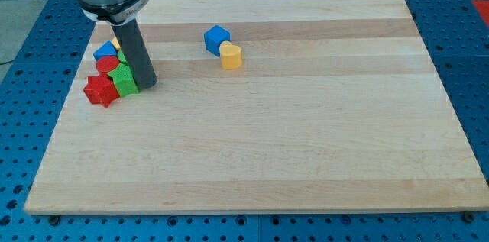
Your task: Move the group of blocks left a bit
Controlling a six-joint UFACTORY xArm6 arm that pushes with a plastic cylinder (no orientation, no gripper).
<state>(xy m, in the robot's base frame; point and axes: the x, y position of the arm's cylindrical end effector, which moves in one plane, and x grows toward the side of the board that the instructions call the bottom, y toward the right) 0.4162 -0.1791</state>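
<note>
Since my tip (147, 85) is standing on the counter (306, 158) just at the right edge of the group of blocks, touching or nearly touching the green block (123, 79), the push toward the view's left is looking well set up; there is no hand on this arm, only the rod, so nothing is opening or closing. The group is sitting near the counter's left edge, toward the view's top: a red star-like block (99, 90) at the bottom left, a red round block (108, 64) above it, a blue block (105, 50) at the top, and a sliver of yellow block (115, 44) partly hidden behind the rod. A blue cube (216, 39) and a yellow heart-like block (231, 56) are lying well apart to the right, touching each other; I am judging them outside the group. To do the step well, I am thinking the tip should be travelling straight left and slowly, level with the middle of the cluster, so the blocks are moving together rather than fanning out; the travel should be short, because the counter's left edge is near and the red star-like block is closest to it.
</note>
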